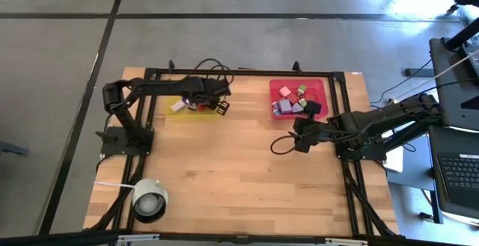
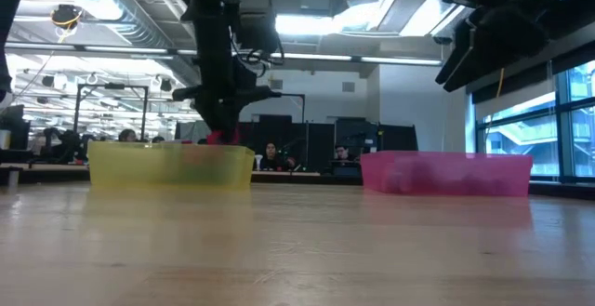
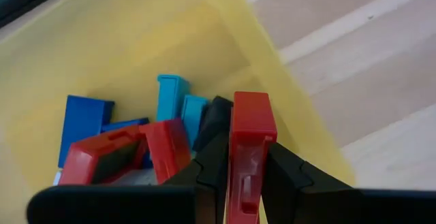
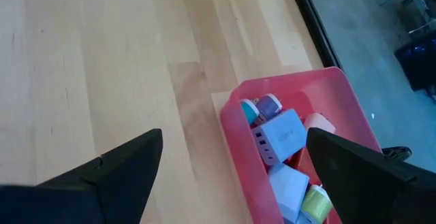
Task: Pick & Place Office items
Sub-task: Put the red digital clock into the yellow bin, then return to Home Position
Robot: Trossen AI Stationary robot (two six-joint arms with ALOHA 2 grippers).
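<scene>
Two arms at work: left gripper (image 3: 246, 183) pinches a red block (image 3: 249, 149) over the yellow tray (image 3: 204, 40), right gripper (image 4: 235, 163) hangs spread near the red tray (image 4: 344, 94).

Pinched between the left gripper's (image 3: 246, 183) matt black plastic fingers (image 3: 289, 176) is a glossy red plastic block (image 3: 251, 142), smooth-faced with moulded ridges. Just beyond it the yellow tray (image 3: 136, 40) looks like translucent plastic with a soft sheen, holding smooth blue and teal plastic pieces (image 3: 170, 98). Ahead of the right gripper (image 4: 235, 166), the red tray (image 4: 340, 91) is similar plastic on the pale, satin-finished wooden table (image 4: 102, 60).
</scene>
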